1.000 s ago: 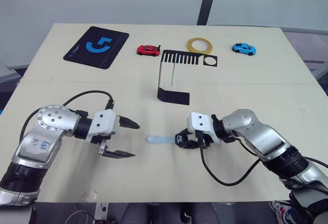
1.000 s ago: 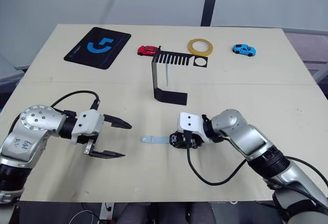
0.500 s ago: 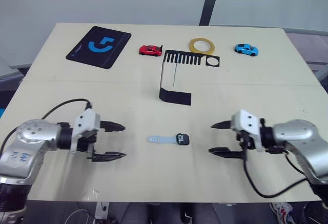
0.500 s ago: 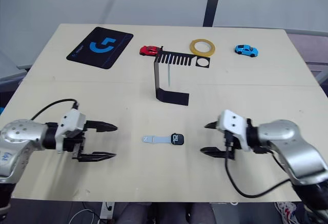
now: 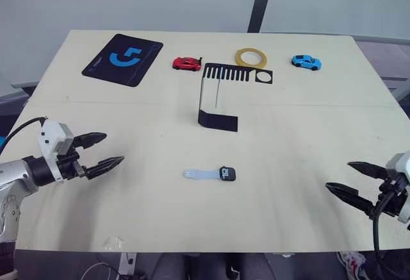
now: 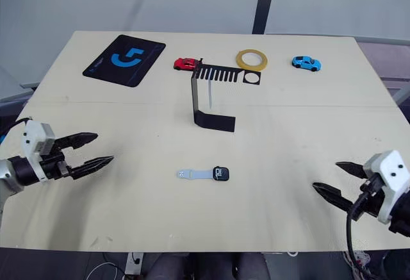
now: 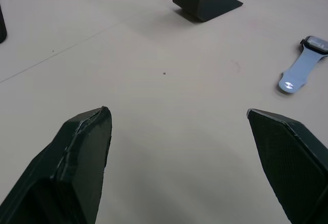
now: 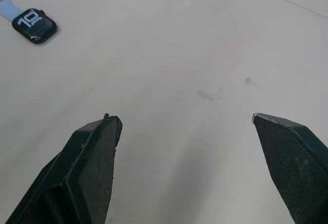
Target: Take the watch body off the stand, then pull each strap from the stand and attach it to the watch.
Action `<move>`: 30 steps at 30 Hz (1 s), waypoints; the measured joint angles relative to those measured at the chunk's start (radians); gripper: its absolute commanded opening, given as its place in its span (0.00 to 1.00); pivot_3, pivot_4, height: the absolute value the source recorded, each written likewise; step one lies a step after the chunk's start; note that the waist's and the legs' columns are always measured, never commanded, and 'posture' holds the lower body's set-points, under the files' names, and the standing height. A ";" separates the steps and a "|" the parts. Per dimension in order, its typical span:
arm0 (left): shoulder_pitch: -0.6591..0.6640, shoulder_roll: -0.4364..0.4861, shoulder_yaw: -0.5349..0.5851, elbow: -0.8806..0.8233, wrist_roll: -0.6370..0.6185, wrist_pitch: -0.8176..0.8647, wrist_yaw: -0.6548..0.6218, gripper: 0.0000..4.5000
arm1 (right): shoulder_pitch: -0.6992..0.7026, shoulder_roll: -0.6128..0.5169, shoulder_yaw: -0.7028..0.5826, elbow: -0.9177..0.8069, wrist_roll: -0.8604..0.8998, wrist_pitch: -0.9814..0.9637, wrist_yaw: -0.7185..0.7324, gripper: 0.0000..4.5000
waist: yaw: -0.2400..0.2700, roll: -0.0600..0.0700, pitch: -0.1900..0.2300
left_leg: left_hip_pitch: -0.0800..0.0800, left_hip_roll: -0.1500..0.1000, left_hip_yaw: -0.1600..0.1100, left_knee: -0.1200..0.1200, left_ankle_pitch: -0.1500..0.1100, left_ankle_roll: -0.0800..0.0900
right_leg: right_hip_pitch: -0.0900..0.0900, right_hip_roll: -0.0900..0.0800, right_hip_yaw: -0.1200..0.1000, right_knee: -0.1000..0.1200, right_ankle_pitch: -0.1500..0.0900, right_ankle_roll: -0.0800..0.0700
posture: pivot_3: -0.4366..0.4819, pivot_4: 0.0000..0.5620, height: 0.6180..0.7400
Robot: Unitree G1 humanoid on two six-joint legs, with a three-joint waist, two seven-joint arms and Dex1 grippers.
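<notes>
The watch body (image 5: pixel 227 173) lies flat in the middle of the table, with one pale strap (image 5: pixel 200 174) joined to its left side. Behind it stands the black stand (image 5: pixel 218 118), and a thin pale strip (image 5: pixel 218 94) hangs under its comb plate (image 5: pixel 236 74). My left gripper (image 5: pixel 113 148) hovers open near the table's left edge, far from the watch. My right gripper (image 5: pixel 338 175) is open near the front right edge, also well away. The right wrist view has the watch body (image 8: pixel 34 23) beyond the open fingers (image 8: pixel 92 152). The left wrist view has the strap (image 7: pixel 297 73) and the stand's base (image 7: pixel 205 1).
At the back of the table lie a black mat with a blue logo (image 5: pixel 122 58), a red toy car (image 5: pixel 186 64), a yellow tape roll (image 5: pixel 250 57) and a blue toy car (image 5: pixel 305 61). A seam crosses the tabletop behind the stand.
The right gripper was shut on the watch body, let go of it and drew back to the right. The left arm drew back to the left. The watch stayed put.
</notes>
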 measured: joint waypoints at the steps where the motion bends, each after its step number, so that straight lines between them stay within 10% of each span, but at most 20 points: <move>1: -0.003 -0.007 -0.005 -0.003 -0.001 0.000 0.004 1.00 | -0.006 0.005 0.002 -0.012 0.005 0.001 -0.011 0.98 | 0.000 0.000 0.000 | 0.000 0.000 0.000 0.000 0.000 0.000 | 0.000 0.000 0.000 0.000 0.000 0.000 | 0.48 0.27 0.93; 17: -0.162 -0.230 -0.269 -0.405 -0.109 0.187 0.291 1.00 | -0.531 0.172 0.469 0.010 0.025 0.087 -0.342 0.98 | -0.001 0.000 0.000 | 0.000 -0.001 0.000 0.002 0.000 0.000 | -0.001 0.000 0.001 0.003 0.000 0.000 | 0.48 0.27 0.93; 27: -0.212 -0.295 -0.377 -0.426 -0.054 0.207 0.420 1.00 | -0.870 0.391 0.781 0.432 -0.193 -0.038 -0.414 0.02 | -0.004 0.000 0.000 | -0.002 -0.003 0.000 0.001 0.000 0.000 | -0.001 0.001 0.000 0.003 0.000 0.000 | 0.48 0.27 0.93; 30: -0.227 -0.319 -0.395 -0.426 -0.042 0.207 0.441 1.00 | -0.938 0.438 0.803 0.577 -0.248 -0.089 -0.425 0.02 | -0.005 0.000 0.000 | -0.002 -0.002 -0.001 0.001 0.000 0.000 | -0.001 0.001 0.000 0.003 0.000 0.000 | 0.48 0.27 0.93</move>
